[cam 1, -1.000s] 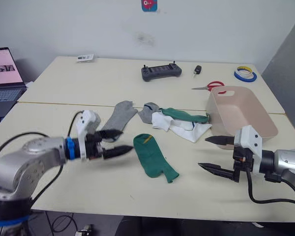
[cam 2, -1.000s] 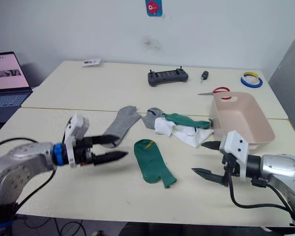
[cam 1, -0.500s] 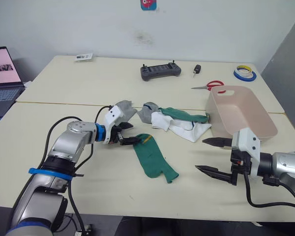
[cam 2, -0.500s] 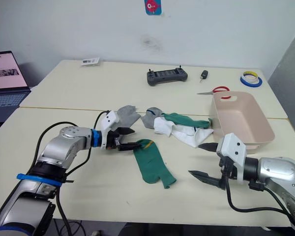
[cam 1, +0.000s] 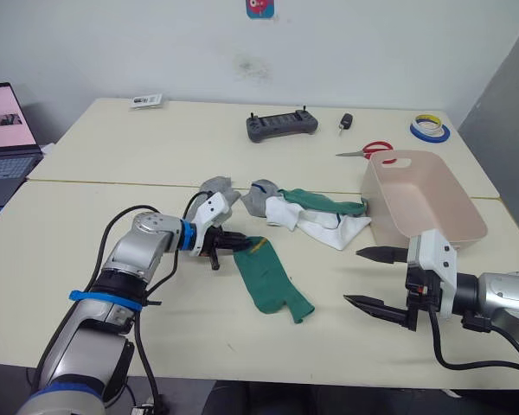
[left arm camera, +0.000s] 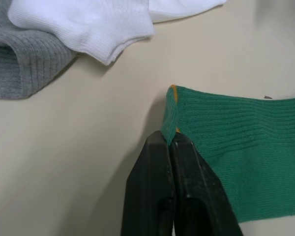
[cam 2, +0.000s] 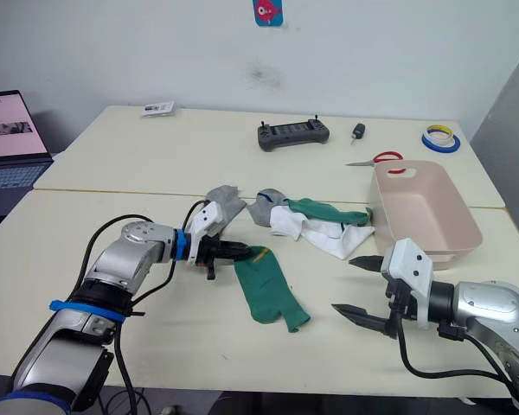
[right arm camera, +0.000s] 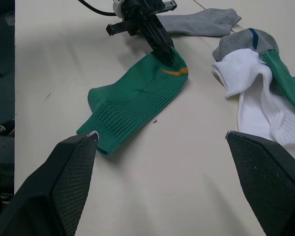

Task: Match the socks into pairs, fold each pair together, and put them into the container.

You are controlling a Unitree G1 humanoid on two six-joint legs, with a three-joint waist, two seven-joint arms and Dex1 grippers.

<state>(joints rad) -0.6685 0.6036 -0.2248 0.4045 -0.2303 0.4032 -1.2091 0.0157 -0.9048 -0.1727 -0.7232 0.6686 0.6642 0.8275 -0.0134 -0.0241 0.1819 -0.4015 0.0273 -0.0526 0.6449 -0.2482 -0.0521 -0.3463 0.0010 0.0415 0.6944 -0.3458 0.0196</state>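
While pinched at toe by left fingers (left arm camera: 169, 142): green sock (cam 1: 270, 278), cuff toward robot; right fingers (cam 1: 374, 278) spread.

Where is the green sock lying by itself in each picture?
Left eye view: the green sock lies flat at table centre, its toe pinched by the left gripper.
Right eye view: same spot, green sock, just right of that gripper.
Left wrist view: its toe sits between the shut fingers.
Right wrist view: green sock spread between the open right fingers.
Shared landmark: the yellow toe mark.
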